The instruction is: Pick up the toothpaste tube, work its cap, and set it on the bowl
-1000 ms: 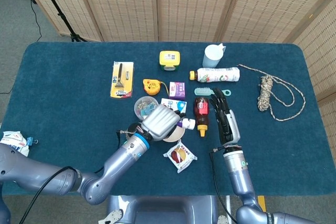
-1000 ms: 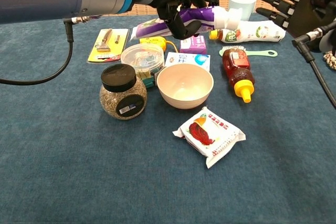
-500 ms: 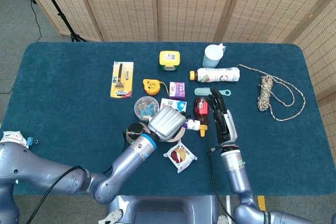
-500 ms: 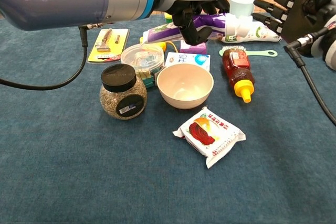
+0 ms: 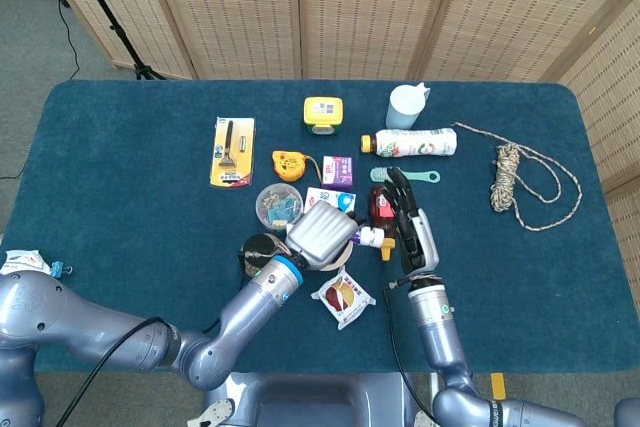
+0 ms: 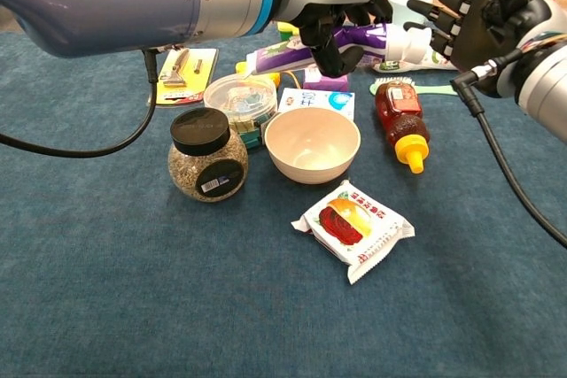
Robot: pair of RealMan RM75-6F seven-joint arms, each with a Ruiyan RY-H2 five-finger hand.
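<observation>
— Since the counter (image 5: 120, 147) is the biggest thing here, what does it carry?

— It has a dark blue cover, and many small things lie on it. Near the middle stands the cream bowl (image 6: 312, 145), with a dark-lidded jar (image 6: 207, 157) just beside it and a snack packet (image 6: 353, 228) in front.

— And the hands?

— The left hand (image 6: 332, 2) grasps the toothpaste tube (image 6: 282, 53) above the far side of the bowl. The tube lies almost level, and its white cap (image 6: 410, 41) points toward the right hand (image 6: 474, 6). That hand is released, its fingers spread, and it holds nothing. It is just beside the cap, but one cannot tell if it touches it.

— Anything smaller?

— A red sauce bottle (image 6: 400, 119) with a yellow tip lies near the bowl.
</observation>
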